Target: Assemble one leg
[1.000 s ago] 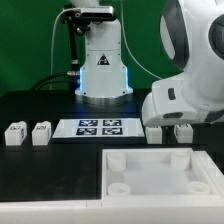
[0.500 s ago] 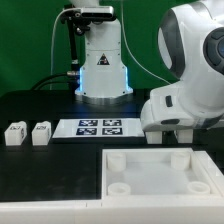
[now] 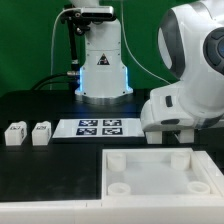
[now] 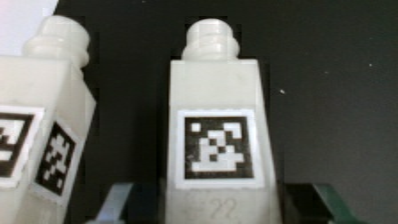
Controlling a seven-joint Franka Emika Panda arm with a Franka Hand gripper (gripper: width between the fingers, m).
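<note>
My jaws are closed on one small white plastic block-shaped leg [image 4: 217, 120]. The leg lies tag-up on the black table [image 3: 30, 108], at the exterior view's right. A twin leg [image 4: 45, 110] lies just beside.

The arm's base [image 3: 100, 72] stood at the middle of the table's far edge. The thick white wrist [image 3: 180, 100] hung low over the table near the edge on the exterior view's right, hiding the gripper there. In the wrist view the gripper [image 4: 217, 205] held its dark fingers [image 4: 128, 203] parted, one on each side of the leg [image 4: 217, 120], pressing it.
</note>
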